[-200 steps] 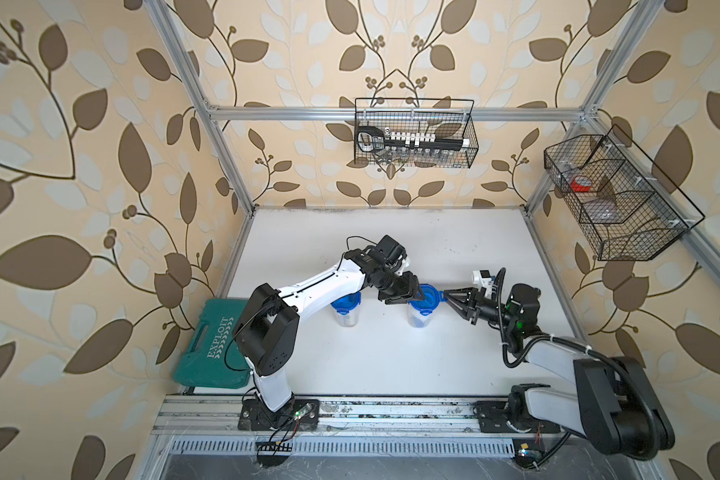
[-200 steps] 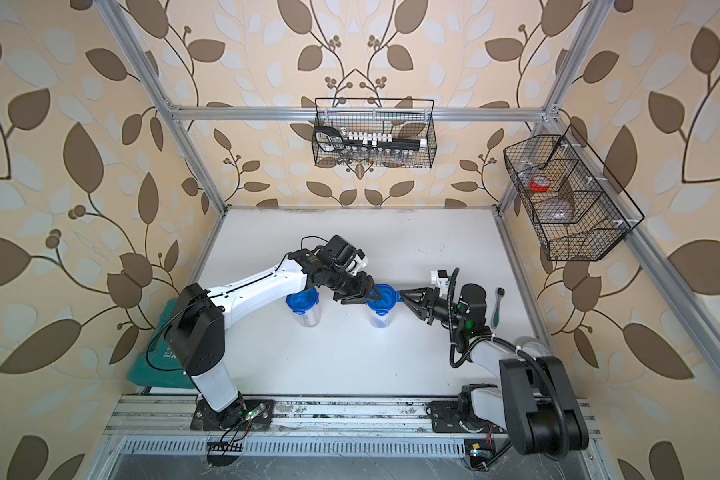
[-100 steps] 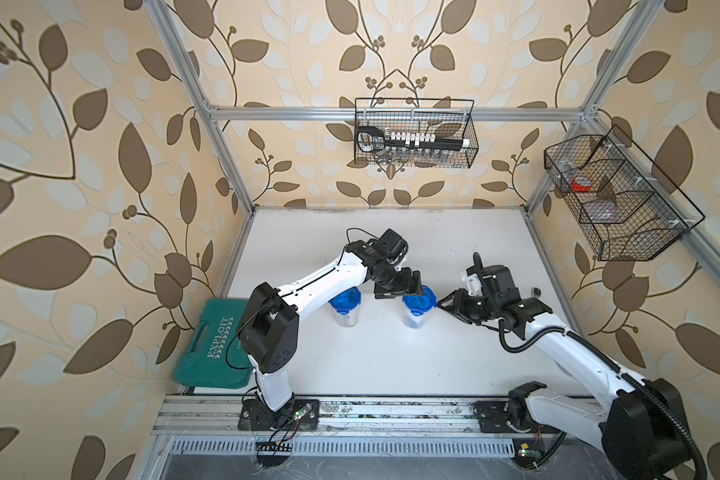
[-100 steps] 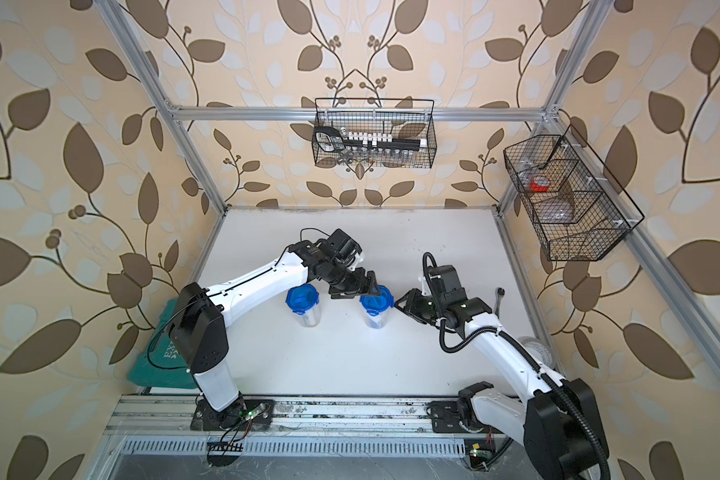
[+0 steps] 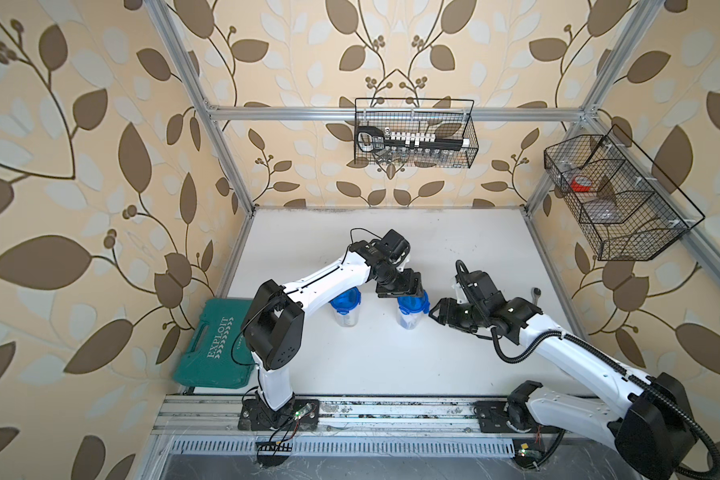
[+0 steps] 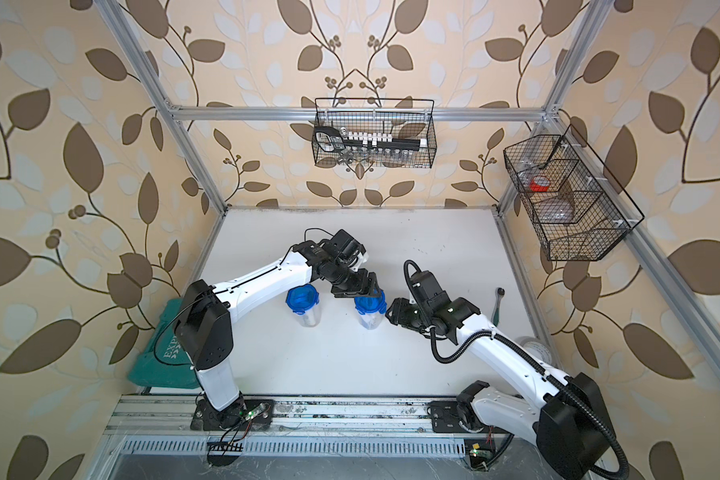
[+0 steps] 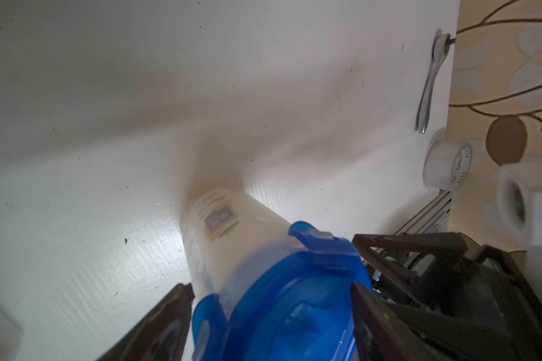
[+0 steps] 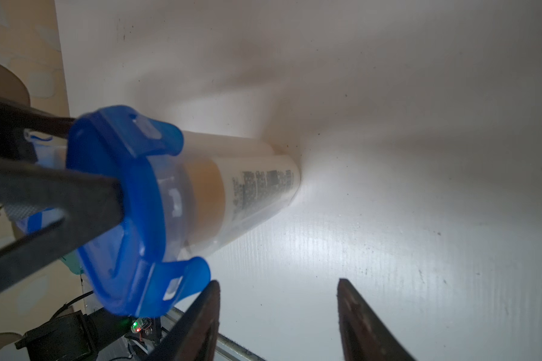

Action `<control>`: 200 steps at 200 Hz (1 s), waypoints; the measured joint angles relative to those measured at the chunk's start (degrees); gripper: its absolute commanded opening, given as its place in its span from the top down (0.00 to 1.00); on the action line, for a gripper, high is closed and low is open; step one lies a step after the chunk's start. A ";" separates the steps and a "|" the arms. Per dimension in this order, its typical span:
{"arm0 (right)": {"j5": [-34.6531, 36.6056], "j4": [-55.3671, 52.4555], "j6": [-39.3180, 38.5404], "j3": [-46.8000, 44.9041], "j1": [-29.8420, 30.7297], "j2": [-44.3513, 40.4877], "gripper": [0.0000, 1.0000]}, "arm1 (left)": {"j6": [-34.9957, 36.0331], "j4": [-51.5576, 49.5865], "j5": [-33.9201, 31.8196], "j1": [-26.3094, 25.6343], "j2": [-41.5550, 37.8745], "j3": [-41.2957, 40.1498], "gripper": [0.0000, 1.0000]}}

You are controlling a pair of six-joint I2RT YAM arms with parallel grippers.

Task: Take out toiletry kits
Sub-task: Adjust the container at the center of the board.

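Two clear jars with blue lids stand mid-table in both top views, the left jar (image 5: pixel 345 309) and the right jar (image 5: pixel 411 316). Through the right jar's wall the toiletry kits show as a white labelled bottle (image 8: pixel 258 190) (image 7: pixel 216 215) with an orange band. My left gripper (image 5: pixel 404 291) (image 7: pixel 271 287) sits over the right jar, shut on its blue lid (image 7: pixel 282 297), one finger against each side. My right gripper (image 5: pixel 435 309) (image 8: pixel 277 290) is open and empty just right of that jar, one fingertip (image 8: pixel 208 300) close to a lid tab.
A green tool case (image 5: pixel 213 345) lies at the table's left edge. A metal wrench (image 7: pixel 429 84) and a tape roll (image 7: pixel 448 165) lie by the right edge. Wire baskets hang on the back wall (image 5: pixel 414 137) and the right wall (image 5: pixel 616 199).
My right gripper has opened and drawn back a little from the right jar as it sank. My left gripper widened and settled around the lid.
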 measured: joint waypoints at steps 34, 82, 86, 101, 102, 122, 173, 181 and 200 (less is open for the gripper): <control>2.05 0.13 1.68 1.18 5.90 2.19 0.36 | 0.02 0.00 -0.07 0.39 0.00 0.00 0.20; 6.03 0.28 2.93 4.59 8.04 5.29 0.35 | 0.00 0.35 0.02 0.76 -0.02 -0.28 0.21; 6.38 0.20 2.93 4.76 8.02 5.35 0.36 | 0.00 0.52 0.04 0.76 -0.02 -0.33 0.21; 7.26 -0.48 2.86 5.60 7.41 5.90 0.37 | 0.00 1.25 0.07 0.79 -0.02 -0.48 0.21; 7.30 -0.50 2.86 5.64 7.34 5.95 0.37 | 0.00 1.27 0.07 0.79 -0.02 -0.50 0.21; 7.96 -0.70 2.56 6.58 4.26 7.26 0.37 | 0.00 1.75 0.11 1.09 -0.02 -0.59 0.21; 8.70 -1.84 -0.81 9.92 -4.24 9.92 0.37 | -0.07 2.49 0.42 1.16 -0.22 -1.18 0.26; 8.66 -1.81 -1.49 10.86 -5.14 10.84 0.37 | -0.09 3.23 0.70 1.20 -0.28 -1.55 0.26; 7.58 -1.51 -3.32 13.22 -6.73 13.73 0.38 | -0.59 4.76 2.05 1.53 -0.55 -2.60 0.26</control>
